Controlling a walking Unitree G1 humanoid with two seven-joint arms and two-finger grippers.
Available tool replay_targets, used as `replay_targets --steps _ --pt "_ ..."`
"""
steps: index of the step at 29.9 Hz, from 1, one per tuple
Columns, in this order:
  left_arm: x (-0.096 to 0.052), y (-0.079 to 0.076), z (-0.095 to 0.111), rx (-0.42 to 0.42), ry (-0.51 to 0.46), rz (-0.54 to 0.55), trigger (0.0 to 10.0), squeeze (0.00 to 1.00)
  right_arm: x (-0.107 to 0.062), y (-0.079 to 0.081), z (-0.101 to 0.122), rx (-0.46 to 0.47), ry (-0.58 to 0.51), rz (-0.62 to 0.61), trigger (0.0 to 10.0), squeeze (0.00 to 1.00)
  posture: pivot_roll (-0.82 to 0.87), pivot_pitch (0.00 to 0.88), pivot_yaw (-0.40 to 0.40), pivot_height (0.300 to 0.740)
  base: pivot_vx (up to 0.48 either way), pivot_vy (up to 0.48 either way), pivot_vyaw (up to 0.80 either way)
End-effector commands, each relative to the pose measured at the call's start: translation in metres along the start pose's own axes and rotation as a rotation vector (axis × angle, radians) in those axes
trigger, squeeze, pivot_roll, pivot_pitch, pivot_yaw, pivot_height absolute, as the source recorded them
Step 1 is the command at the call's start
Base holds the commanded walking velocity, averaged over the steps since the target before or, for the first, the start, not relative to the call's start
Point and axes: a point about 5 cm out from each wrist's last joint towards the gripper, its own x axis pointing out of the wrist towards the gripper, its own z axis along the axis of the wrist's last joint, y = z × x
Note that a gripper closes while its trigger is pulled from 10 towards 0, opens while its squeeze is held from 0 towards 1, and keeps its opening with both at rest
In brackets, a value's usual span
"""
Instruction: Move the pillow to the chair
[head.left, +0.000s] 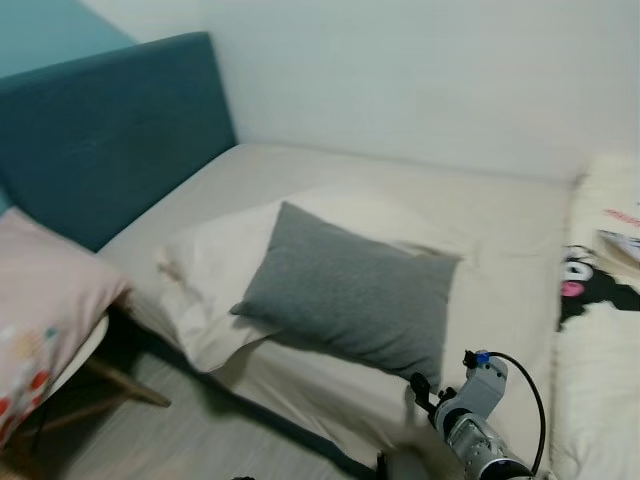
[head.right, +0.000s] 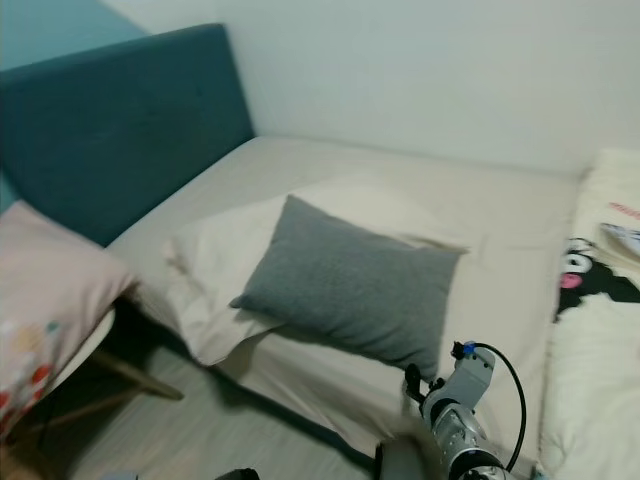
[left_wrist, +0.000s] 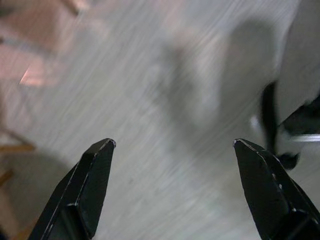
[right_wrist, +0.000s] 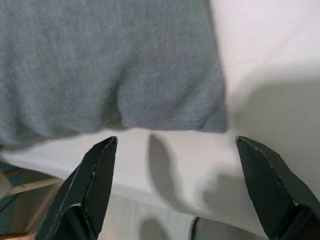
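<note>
Pink fabric at the far left belongs to a cushion (head.left: 40, 300) resting on what we take to be the chair (head.left: 95, 345); we see a pale seat edge and wooden legs (head.left: 125, 385), the rest being cut off by the frame, so its free seat area cannot be judged. Beside it stands the teal headboard (head.left: 110, 130) of the bed (head.left: 420, 190).

We find the grey pillow (head.left: 350, 295) lying on the bed near its front edge, partly overlapping a cream pillow (head.left: 215, 265) beneath and to its left. Its woven cover looks matte and grippy; we judge it light, soft and easily crushed, not fragile, and likely to sag or swing if held by one point. A pinch on the near corner or along the near seam seems the soundest hold, since the fingers can close on gathered cloth there.

Low and to the right, the right gripper (right_wrist: 172, 145) hovers just short of that near corner, fingers spread wide and empty, over the bed's front edge. The left gripper (left_wrist: 172, 145) hangs over bare blurred floor (left_wrist: 150, 100), fingers likewise apart, holding nothing.

At the far right, printed bedding (head.left: 600, 290) with a black cartoon figure is cut by the frame. We cannot tell the grey pillow's thickness or what lies under it.
</note>
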Motion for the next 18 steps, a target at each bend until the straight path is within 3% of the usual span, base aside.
replay_targets --steps 1,9,18 --pt "0.001 0.005 0.008 0.018 -0.019 0.005 10.0 0.00 0.000 0.001 -0.001 0.029 -0.007 0.003 10.0 0.00 -0.11 0.063 0.090 0.576 0.000 0.000 0.00" --pt "0.001 0.007 0.005 0.039 -0.018 -0.003 10.0 0.00 0.001 0.007 0.008 0.031 -0.066 0.045 10.0 0.00 -0.10 0.080 0.097 0.556 0.000 0.000 0.00" --pt "-0.002 0.012 -0.009 0.061 0.002 -0.002 10.0 0.00 0.003 0.022 0.034 0.142 -0.195 0.212 10.0 0.00 -0.07 0.136 0.119 0.556 0.000 0.000 0.00"
